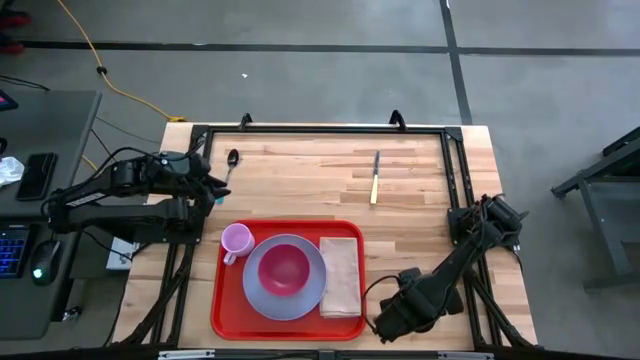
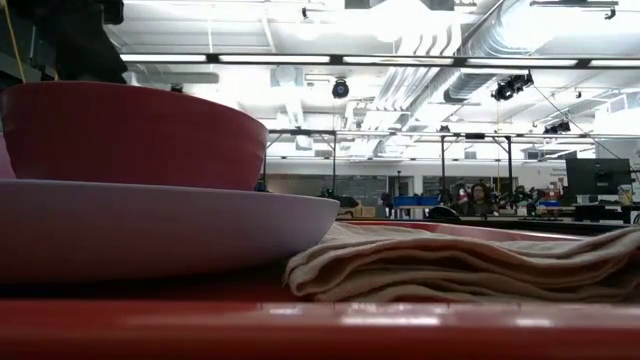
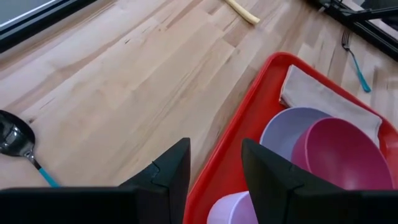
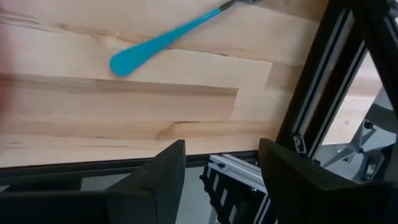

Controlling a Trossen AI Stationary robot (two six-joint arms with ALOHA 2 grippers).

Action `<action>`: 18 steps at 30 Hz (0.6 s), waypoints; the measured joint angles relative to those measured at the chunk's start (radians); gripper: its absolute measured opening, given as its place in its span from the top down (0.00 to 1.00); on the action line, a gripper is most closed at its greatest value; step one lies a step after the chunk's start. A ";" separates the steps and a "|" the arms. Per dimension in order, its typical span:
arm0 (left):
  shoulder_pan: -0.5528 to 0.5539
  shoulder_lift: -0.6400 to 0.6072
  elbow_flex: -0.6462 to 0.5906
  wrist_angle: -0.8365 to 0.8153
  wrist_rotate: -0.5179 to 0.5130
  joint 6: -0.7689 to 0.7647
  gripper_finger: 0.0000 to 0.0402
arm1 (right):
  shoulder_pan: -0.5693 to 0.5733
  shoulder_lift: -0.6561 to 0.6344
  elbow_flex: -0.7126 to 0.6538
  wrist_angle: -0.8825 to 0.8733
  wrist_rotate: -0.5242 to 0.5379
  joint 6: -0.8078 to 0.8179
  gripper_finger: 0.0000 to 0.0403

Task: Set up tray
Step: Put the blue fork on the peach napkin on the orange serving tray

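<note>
The red tray lies at the table's near middle. On it stand a lilac plate bearing a magenta bowl, a pink cup and a folded beige napkin. My left gripper hangs open above the table just beyond the tray's far left corner; in its wrist view the open fingers straddle the sight of the tray rim. My right gripper is open by the tray's near right corner, over the table's near edge, touching nothing. A teal-handled fork lies on the wood near it.
A spoon with a teal handle lies at the far left and a knife with a pale handle at the far middle. A black frame borders the table. Bare wood stretches between the tray and the far edge.
</note>
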 joint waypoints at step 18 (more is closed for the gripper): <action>0.000 0.000 0.000 0.000 0.022 0.003 0.56 | 0.018 0.016 -0.054 -0.008 -0.039 0.013 0.55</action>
